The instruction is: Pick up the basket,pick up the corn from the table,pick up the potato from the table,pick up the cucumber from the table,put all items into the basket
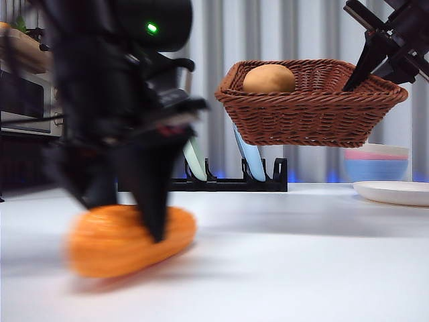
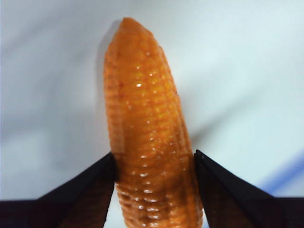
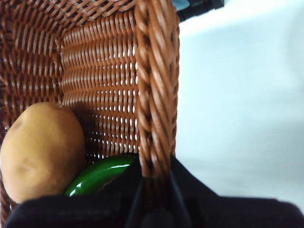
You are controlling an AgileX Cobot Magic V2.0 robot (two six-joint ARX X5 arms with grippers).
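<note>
Left claw (image 2: pixel 154 164): clamped on the bumpy orange corn cob (image 2: pixel 145 128), low over the plain white surface (image 1: pixel 301 255).
Right claw (image 3: pixel 154 178): clamped on the braided rim of the reddish-brown wicker basket (image 1: pixel 312 107), held aloft.
Basket contents: smooth tan potato (image 3: pixel 42 152), glossy green cucumber (image 3: pixel 99 173).

Blurring heavily on the left gripper (image 1: pixel 155 221) and corn (image 1: pixel 127 240) in front view; glinting off kernels up close; casting soft shadows across the bright white table (image 1: pixel 301 255).

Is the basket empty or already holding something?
Not empty: the reddish-brown woven wicker basket holds the smooth tan potato and the glossy green cucumber.
</note>
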